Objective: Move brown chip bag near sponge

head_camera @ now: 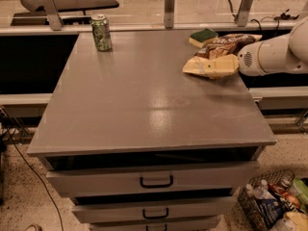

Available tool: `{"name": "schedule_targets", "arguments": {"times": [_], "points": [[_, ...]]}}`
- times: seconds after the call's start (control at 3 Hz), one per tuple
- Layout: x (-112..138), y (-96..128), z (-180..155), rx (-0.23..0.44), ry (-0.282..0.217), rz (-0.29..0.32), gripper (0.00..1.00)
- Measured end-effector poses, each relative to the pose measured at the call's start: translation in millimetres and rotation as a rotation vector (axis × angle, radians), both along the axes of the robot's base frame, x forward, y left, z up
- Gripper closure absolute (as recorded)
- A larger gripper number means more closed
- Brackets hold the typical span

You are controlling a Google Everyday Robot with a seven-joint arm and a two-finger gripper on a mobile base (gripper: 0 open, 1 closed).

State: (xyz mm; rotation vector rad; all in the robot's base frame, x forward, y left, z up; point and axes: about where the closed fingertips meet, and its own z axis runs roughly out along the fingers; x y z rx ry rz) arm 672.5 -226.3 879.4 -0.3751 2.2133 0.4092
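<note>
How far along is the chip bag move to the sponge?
Mostly done: the brown chip bag lies at the rear right corner of the cabinet top, right beside the sponge. In hand: the gripper sits against the bag's right side; it is open and not holding the bag. Left, probably: pull the arm clear. The green can stands at rear left, apart.

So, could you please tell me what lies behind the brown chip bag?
The sponge sits just behind the brown chip bag, by the far edge of the table. The gripper is at the bag's right end, and a metal rail runs behind that end.
</note>
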Motion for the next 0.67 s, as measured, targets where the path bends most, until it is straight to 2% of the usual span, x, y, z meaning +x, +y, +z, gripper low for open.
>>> {"name": "schedule_targets", "arguments": {"times": [0.33, 0.67], "points": [[-22.1, -29.7, 28.5, -0.092, -0.045, 0.016, 0.00], [-53.4, -60.3, 84.1, -0.236, -0.127, 0.077, 0.00]]}}
